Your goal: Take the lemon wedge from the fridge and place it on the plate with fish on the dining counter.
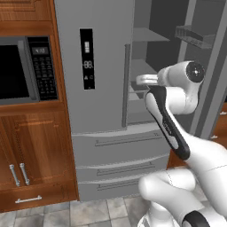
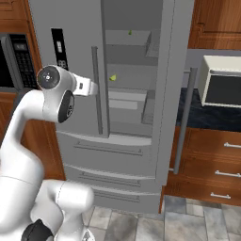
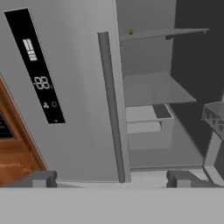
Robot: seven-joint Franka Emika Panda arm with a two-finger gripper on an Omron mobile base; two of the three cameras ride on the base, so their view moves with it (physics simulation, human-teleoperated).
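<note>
The fridge (image 1: 97,66) stands with its left door shut and its right door (image 2: 176,70) swung open, showing grey shelves. A tiny yellow-green lemon wedge (image 2: 112,77) lies on the middle shelf, close to the left door's edge. Another tiny green piece (image 2: 130,32) (image 3: 131,31) sits on the shelf above. My gripper (image 3: 113,179) is open and holds nothing, facing the left door's bar handle (image 3: 109,105) and the opening beside it. My hand (image 2: 89,87) hovers just in front of the fridge at middle-shelf height. The plate and the dining counter are out of view.
A black microwave (image 1: 22,71) sits in the brown wooden cabinets left of the fridge. A wire door bin (image 1: 193,36) hangs on the open door. A white appliance (image 2: 221,87) stands on a dark counter to the right. Fridge drawers (image 1: 119,146) lie below.
</note>
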